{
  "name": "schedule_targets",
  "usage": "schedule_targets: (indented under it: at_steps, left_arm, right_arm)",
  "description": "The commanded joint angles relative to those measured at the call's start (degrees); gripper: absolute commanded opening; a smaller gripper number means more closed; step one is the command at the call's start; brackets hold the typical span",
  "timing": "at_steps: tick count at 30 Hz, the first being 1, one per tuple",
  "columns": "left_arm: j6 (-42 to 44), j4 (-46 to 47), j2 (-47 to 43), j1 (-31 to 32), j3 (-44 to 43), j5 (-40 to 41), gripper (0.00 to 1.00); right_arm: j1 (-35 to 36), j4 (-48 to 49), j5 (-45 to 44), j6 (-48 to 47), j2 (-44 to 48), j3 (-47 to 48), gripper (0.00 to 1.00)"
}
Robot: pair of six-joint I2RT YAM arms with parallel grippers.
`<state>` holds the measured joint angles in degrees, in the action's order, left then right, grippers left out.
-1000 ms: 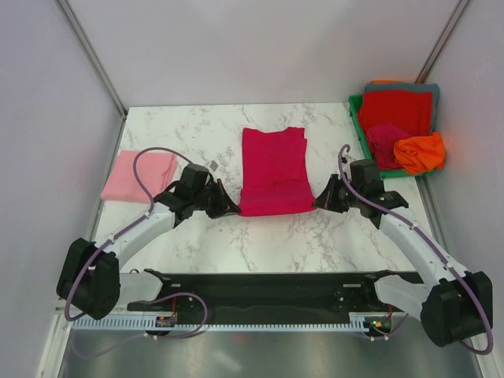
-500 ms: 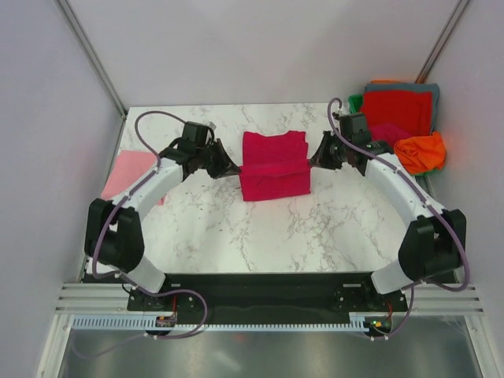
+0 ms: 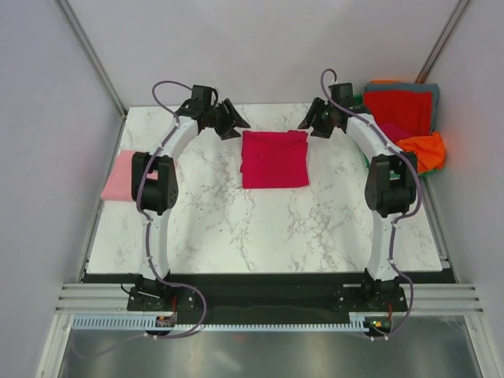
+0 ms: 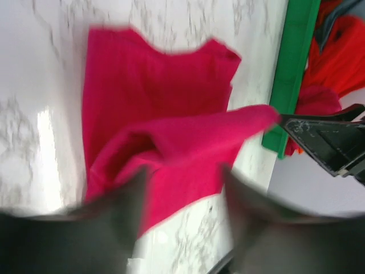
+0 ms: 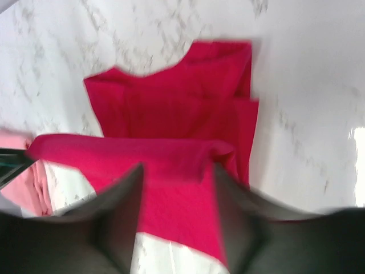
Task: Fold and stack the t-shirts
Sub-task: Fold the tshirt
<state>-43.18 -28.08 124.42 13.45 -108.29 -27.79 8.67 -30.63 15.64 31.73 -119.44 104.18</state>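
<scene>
L claw (image 3: 234, 124) & R claw (image 3: 309, 127) sit by the far corners of the magenta tee (image 3: 274, 159), both w/ jaws spread. Tee's upper layer is still in the air over the rest.

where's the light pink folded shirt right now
In the top view the light pink shirt lies at the left edge of the table, partly hidden behind the left arm elbow, well left of the crimson shirt.

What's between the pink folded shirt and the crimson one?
Top view: the left arm stands beside the pink shirt; bare marble runs on to the crimson shirt.
</scene>
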Motion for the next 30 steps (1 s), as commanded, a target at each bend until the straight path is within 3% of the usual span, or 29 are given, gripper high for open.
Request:
schedule_targets:
  at_steps: [1, 2, 3, 6, 9, 10, 13, 21, 23, 25, 30]
  left_arm:
    - [-2.0, -0.5, 11.7, -1.6, -13.1, -3.4, 0.74]
    - [-2.1, -0.2, 14.0, -1.8, -20.0, -2.2, 1.0]
    - [-1.4, -0.1, 18.6, -1.8, -23.4, -2.0, 1.0]
    - [0.7, 0.0, 20.9, -1.8, -29.1, -3.7, 1.0]
    - [5.8, 0.8, 15.1, -1.5, -20.4, 0.0, 1.0]
    - [6.8, 1.4, 10.3, -1.5, -13.5, 3.8, 1.0]
    - [11.0, 1.9, 3.2, -1.5, -1.1, 12.1, 1.0]
    - [20.1, -2.7, -13.1, -1.5, 16.0, 34.6, 0.93]
    - [20.7, -5.0, -14.6, -1.5, 19.1, 41.4, 0.74]
    - [20.7, -7.8, -15.3, -1.5, 20.9, 48.7, 0.68]
    - [20.8, -10.8, -14.0, -1.4, 24.5, 64.9, 0.71]
  right_arm:
    - [-1.5, 3.0, -1.5, 3.8, -10.1, 9.7, 0.68]
    - [-1.6, 4.1, -2.0, 4.2, -12.2, 13.2, 0.89]
    - [-1.5, 6.0, -2.8, 4.6, -15.0, 14.1, 0.91]
    - [-1.6, 12.2, -2.2, 4.1, -13.7, 9.7, 0.9]
    - [-1.6, 23.8, -2.5, 3.6, -7.2, -4.7, 0.87]
    - [-1.6, 25.4, -2.9, 3.3, -6.0, -9.6, 0.86]
    - [-1.6, 27.6, -3.0, 1.4, -3.6, -13.8, 0.85]
    - [-1.5, 34.1, 0.4, 1.4, -2.6, -19.4, 0.82]
    - [-1.6, 34.5, 0.7, 1.5, -2.0, -20.0, 0.79]
    - [-1.6, 35.6, 1.8, 1.9, -1.2, -21.0, 0.77]
    - [-1.6, 38.2, 1.0, 1.6, 2.9, -25.6, 0.74]
